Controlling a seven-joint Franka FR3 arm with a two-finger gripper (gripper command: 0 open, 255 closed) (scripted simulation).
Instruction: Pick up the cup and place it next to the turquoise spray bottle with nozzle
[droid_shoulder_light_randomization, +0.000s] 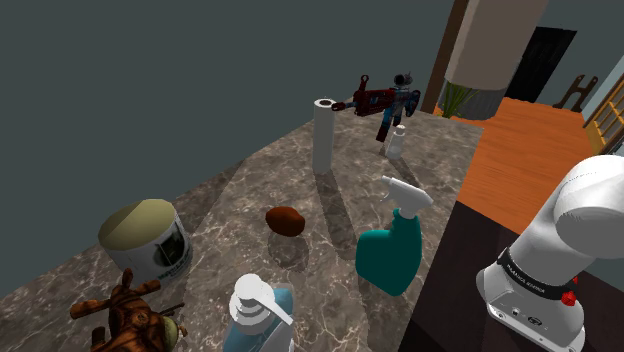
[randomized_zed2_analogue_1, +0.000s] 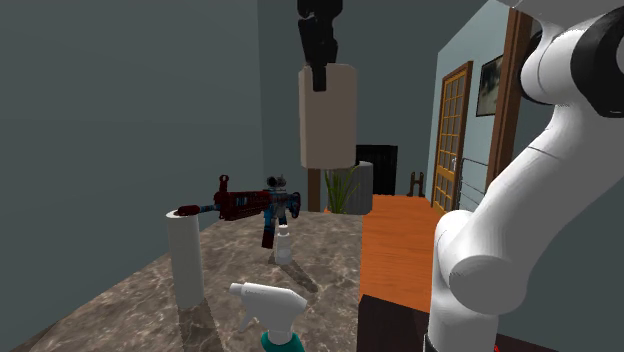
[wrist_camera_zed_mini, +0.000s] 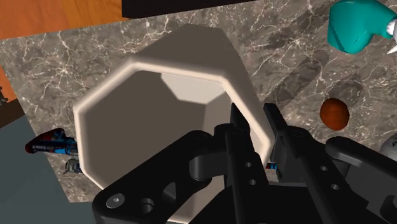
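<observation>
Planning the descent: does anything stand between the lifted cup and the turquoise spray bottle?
Nothing visible does. The gripper holds the cup high over the counter; a brown lump and a blue pump bottle are near the turquoise spray bottle, apart from it.

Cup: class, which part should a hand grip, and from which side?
Its rim wall, from above: the cup looks too wide to span and open on top, so one finger goes inside, one outside, as the hand grips it now.

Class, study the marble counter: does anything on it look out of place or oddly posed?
The red-and-blue toy rifle at the counter's far end looks odd: it seems to stand on its grip, barrel level, muzzle by the top of the white roll. Nothing looks spilled.
</observation>
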